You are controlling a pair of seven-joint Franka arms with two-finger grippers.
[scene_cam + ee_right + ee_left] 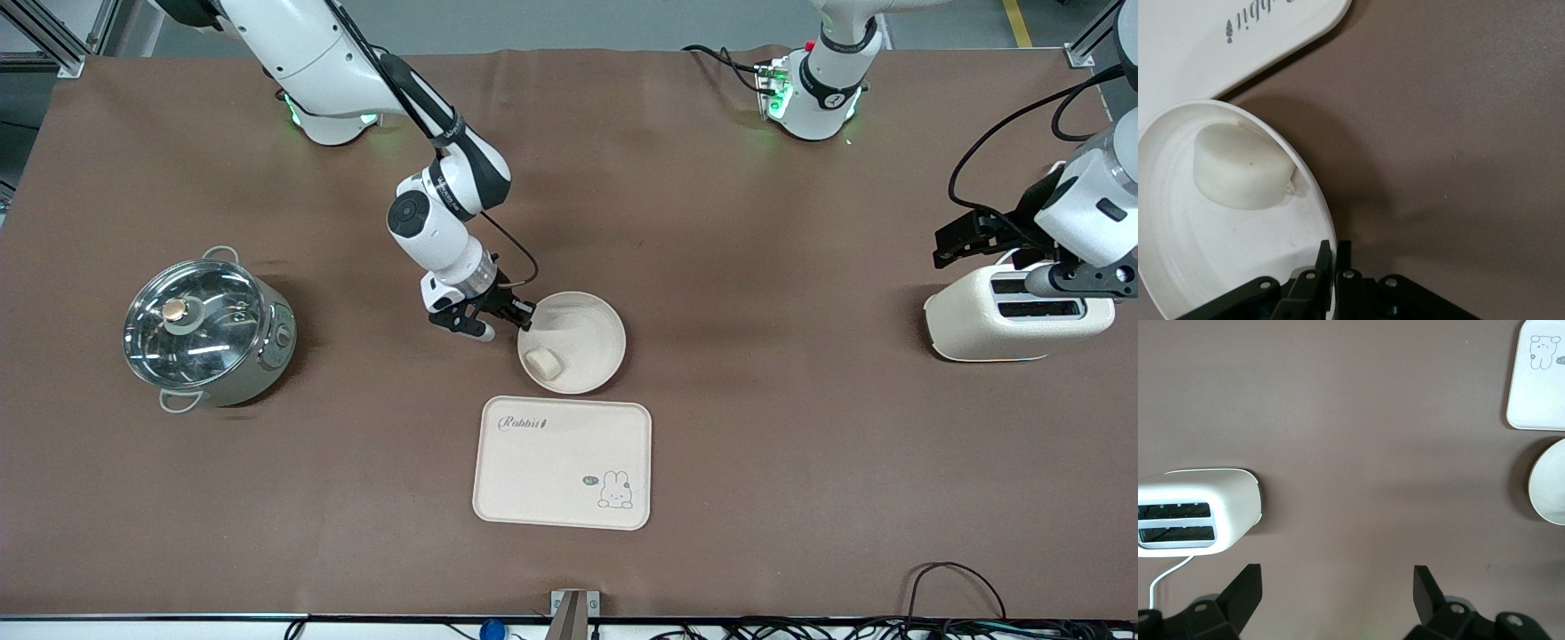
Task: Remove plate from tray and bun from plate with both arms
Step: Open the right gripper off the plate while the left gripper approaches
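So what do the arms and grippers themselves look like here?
Both arms are white with rounded segments and black joint bands, on bases lit green. The right arm has a black cable running down to it. The left gripper and right gripper are black, with two fingers each.

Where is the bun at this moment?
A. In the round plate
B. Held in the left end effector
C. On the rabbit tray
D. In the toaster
A: the bun lies inside the plate, whose rim the shut right end effector pinches; the tray holds nothing.
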